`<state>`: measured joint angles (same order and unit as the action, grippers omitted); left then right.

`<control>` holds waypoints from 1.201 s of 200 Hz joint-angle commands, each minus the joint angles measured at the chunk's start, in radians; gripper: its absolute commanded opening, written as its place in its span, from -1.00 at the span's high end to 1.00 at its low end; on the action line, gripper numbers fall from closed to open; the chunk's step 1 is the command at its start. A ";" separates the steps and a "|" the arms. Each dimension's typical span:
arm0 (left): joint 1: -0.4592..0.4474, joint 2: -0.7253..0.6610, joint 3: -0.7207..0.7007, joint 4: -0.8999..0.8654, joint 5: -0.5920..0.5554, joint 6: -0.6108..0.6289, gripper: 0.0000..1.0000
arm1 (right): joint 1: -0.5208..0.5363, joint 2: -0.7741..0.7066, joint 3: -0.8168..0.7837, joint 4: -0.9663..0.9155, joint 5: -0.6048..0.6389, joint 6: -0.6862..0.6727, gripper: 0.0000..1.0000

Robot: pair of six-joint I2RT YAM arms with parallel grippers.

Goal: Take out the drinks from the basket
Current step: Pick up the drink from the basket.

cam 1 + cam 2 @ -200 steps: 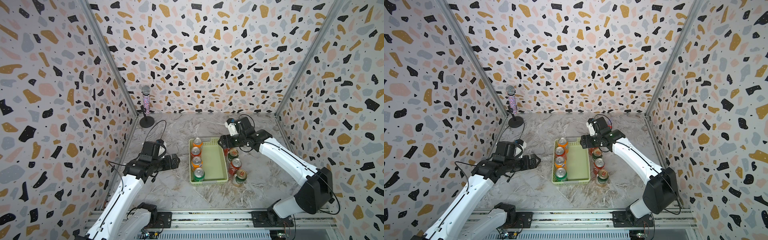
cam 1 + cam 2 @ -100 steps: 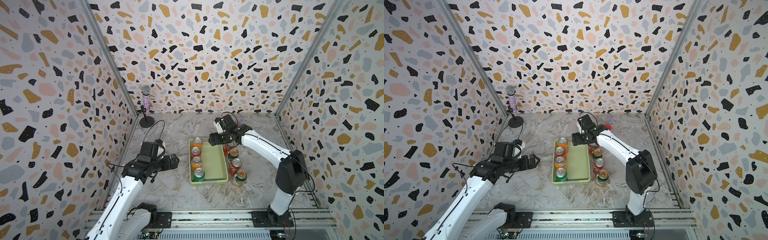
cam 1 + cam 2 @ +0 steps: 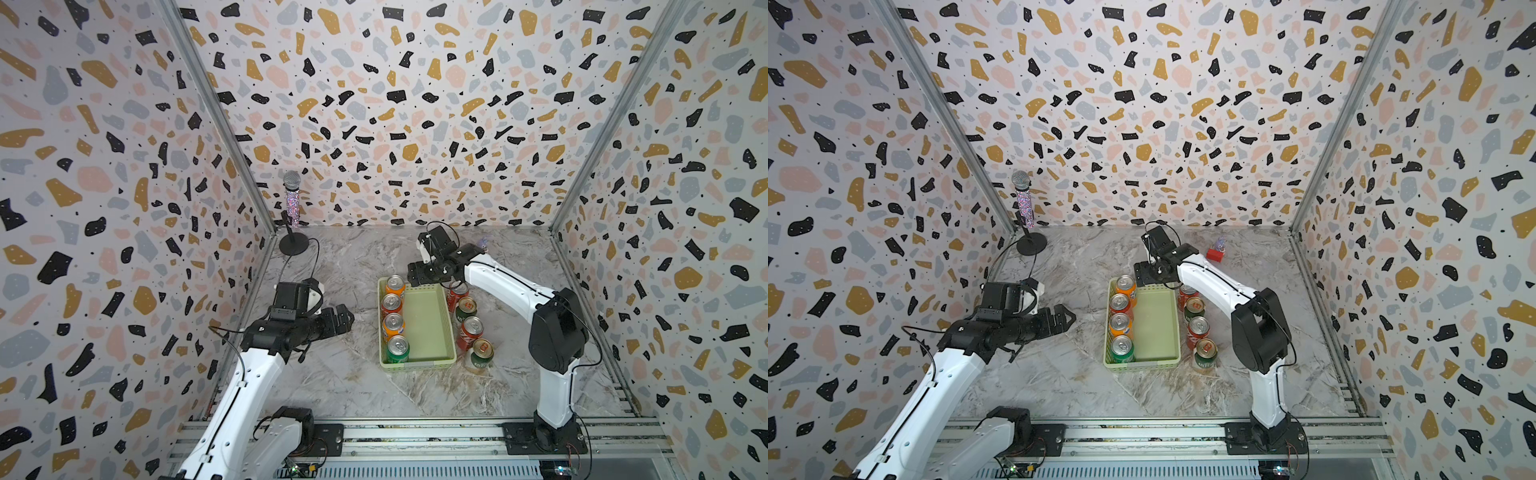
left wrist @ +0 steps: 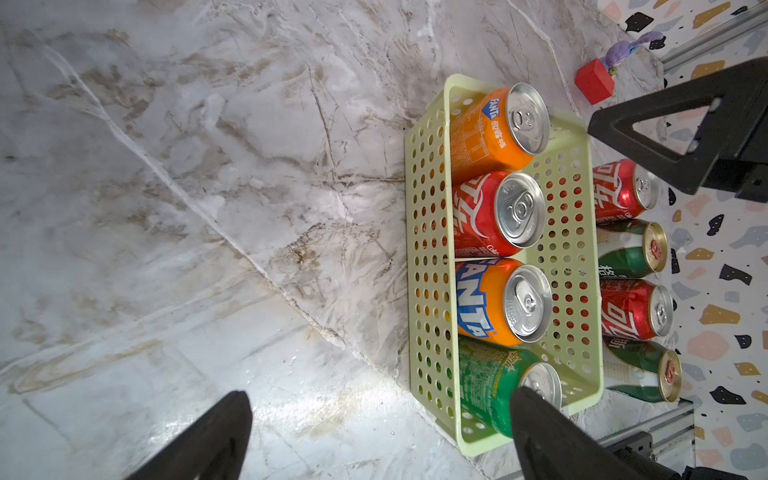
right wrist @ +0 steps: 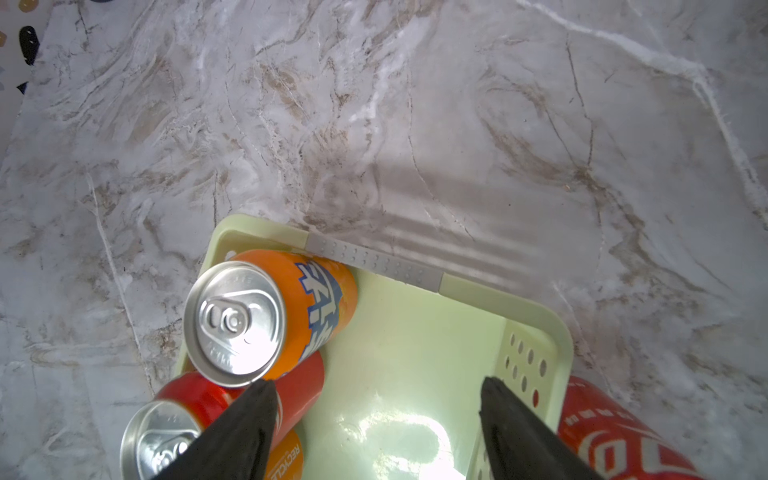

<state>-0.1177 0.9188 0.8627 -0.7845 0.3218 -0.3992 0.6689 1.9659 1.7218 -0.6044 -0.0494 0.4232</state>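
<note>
Along the basket's (image 3: pixel 432 320) nine-o'clock wall four drinks (image 3: pixel 391 304) remain; four stand outside at three o'clock; left gripper (image 4: pixel 378 399) and right gripper (image 5: pixel 374 386) gape empty.

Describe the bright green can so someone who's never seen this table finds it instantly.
Find the pale green basket mid-table. Four cans line its side nearest the left arm; the bright green can ends that row, closest to the metal rail. Its rowmates are orange or red, and the dark green cans stand outside the basket.
</note>
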 commanded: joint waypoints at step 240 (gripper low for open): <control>0.007 -0.022 -0.001 0.027 0.046 0.007 -1.00 | 0.066 0.047 0.138 0.025 0.049 0.092 -0.60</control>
<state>-0.1177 0.9092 0.8627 -0.7826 0.3557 -0.4000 0.7250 2.0403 1.7908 -0.5819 0.0227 0.4984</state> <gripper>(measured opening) 0.998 0.799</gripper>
